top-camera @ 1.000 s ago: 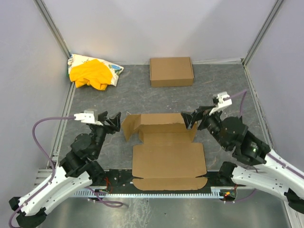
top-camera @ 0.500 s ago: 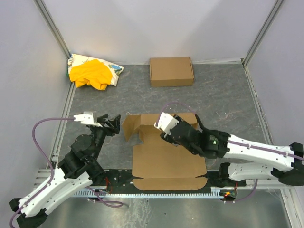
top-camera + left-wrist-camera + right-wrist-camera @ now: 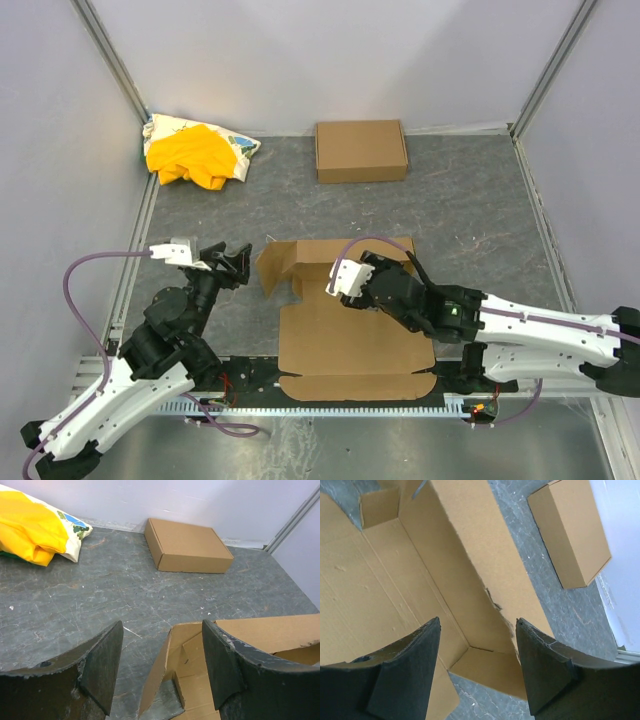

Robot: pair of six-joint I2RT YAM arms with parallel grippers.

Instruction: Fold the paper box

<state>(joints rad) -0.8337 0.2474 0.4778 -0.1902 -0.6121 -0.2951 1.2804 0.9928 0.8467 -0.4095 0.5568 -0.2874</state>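
The paper box [image 3: 350, 340] lies as a wide flat brown sheet at the near middle, with its back wall and left side flap [image 3: 272, 268] raised. My left gripper [image 3: 232, 262] is open and empty, just left of that flap and clear of it. In the left wrist view the flap [image 3: 165, 665] stands between my open fingers [image 3: 102, 665]. My right gripper [image 3: 398, 265] is open and empty above the box's back right corner. The right wrist view shows the back wall [image 3: 470, 565] and corner flap [image 3: 490, 672] between the fingertips [image 3: 402, 680].
A neat closed brown carton [image 3: 361, 150] sits at the back middle; it also shows in the left wrist view [image 3: 187, 546] and the right wrist view [image 3: 570, 527]. A yellow cloth bundle [image 3: 195, 155] lies in the back left corner. Grey walls enclose the table.
My right arm has swung from the box's right side to reach across over the box, its gripper now over the back right corner. My left gripper has barely shifted.
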